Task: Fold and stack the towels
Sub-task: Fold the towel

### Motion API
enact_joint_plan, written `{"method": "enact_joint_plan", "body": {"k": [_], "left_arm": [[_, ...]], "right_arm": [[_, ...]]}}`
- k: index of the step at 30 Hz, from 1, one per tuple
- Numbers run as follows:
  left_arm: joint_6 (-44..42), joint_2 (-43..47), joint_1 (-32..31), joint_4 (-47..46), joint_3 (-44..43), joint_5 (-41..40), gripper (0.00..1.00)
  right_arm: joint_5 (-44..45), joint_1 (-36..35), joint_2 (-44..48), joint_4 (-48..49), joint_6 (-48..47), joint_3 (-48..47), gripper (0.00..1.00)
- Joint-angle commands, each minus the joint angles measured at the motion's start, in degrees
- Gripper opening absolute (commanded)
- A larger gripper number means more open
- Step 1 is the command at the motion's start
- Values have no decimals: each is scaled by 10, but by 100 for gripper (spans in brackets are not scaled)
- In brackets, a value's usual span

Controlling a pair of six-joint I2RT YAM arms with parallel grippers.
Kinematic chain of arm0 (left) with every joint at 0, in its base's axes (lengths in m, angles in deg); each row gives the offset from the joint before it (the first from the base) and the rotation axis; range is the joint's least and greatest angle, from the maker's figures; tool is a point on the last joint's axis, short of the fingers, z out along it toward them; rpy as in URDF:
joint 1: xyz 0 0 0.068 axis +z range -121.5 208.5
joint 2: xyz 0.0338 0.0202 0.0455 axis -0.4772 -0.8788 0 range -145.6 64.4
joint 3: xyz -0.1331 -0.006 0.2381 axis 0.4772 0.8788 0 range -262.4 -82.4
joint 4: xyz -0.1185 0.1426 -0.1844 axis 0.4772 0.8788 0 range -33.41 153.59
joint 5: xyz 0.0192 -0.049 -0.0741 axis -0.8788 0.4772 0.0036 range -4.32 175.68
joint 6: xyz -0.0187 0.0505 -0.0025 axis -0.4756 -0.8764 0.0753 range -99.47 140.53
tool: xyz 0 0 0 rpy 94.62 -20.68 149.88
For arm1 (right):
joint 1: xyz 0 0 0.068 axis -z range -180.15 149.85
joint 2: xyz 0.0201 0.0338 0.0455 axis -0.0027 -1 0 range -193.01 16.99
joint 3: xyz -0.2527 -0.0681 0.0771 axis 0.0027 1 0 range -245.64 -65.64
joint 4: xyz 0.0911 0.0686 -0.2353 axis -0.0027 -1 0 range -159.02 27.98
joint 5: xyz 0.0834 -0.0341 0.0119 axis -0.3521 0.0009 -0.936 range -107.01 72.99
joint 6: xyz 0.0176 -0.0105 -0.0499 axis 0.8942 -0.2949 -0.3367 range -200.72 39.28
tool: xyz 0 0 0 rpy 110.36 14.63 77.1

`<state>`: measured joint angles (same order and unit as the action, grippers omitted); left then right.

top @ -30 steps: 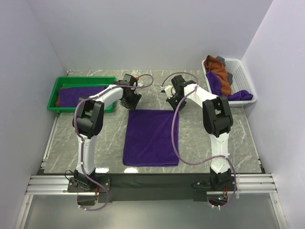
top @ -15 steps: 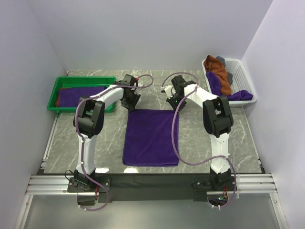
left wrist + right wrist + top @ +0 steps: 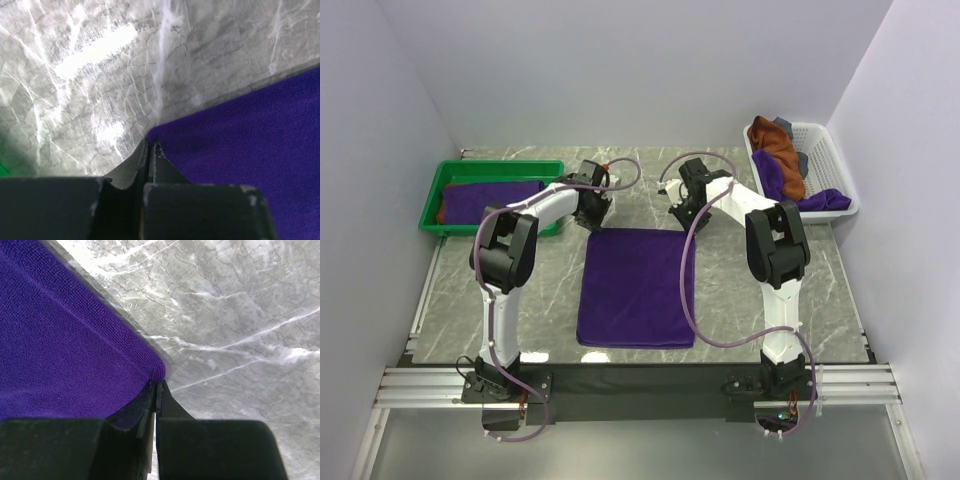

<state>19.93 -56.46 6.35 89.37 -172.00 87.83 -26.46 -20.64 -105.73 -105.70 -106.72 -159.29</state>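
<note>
We pinch both far corners of the purple towel (image 3: 636,285), with the left gripper (image 3: 149,149) and right gripper (image 3: 156,386) clamped shut on it. Matched corners should keep our fold even.

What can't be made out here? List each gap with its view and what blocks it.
- Top view: the left arm covers the right end of the green tray; the stack inside cannot be counted.
- Top view: heaped towels overlap in the white basket, hiding their number and part of the grey item.
- Wrist views: the left gripper and right gripper are shut at corners of the purple towel; their own jaws hide whether cloth is caught.
</note>
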Motion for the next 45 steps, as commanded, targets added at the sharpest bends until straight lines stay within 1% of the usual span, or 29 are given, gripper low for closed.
{"method": "enact_joint_plan", "body": {"k": [1,6,9,11,15,21,25,29,34,39,42,43,45], "left_arm": [[0,0,1,28,24,-43,1],[-4,33,2,5,7,-75,1],[-5,62,2,-31,4,-88,1],[-5,89,2,-72,12,-102,1],[-8,131,2,-136,39,-125,1],[-19,201,3,-191,65,-141,1],[-28,285,-2,-239,94,-145,1],[-45,357,-14,-264,120,-154,1],[-63,450,-38,-267,154,-167,1],[-67,534,-64,-256,202,-167,1],[-66,594,-92,-247,231,-181,1],[-66,626,-107,-243,239,-182,1],[-63,656,-121,-234,255,-178,1]], "right_arm": [[31,-3,23,-11,7,-14,0],[78,-3,51,25,13,-21,0],[113,-1,69,47,12,-30,0],[138,-1,88,76,9,-29,0],[160,-1,127,126,2,-15,0],[185,-2,187,169,-2,5,0],[191,-3,240,192,-5,27,0],[197,-5,308,206,-5,46,0],[202,-17,378,212,-4,85,0],[197,-36,471,201,-1,139,0],[195,-56,533,186,1,173,0],[192,-60,564,177,4,182,0],[188,-82,599,169,7,207,0]]}}
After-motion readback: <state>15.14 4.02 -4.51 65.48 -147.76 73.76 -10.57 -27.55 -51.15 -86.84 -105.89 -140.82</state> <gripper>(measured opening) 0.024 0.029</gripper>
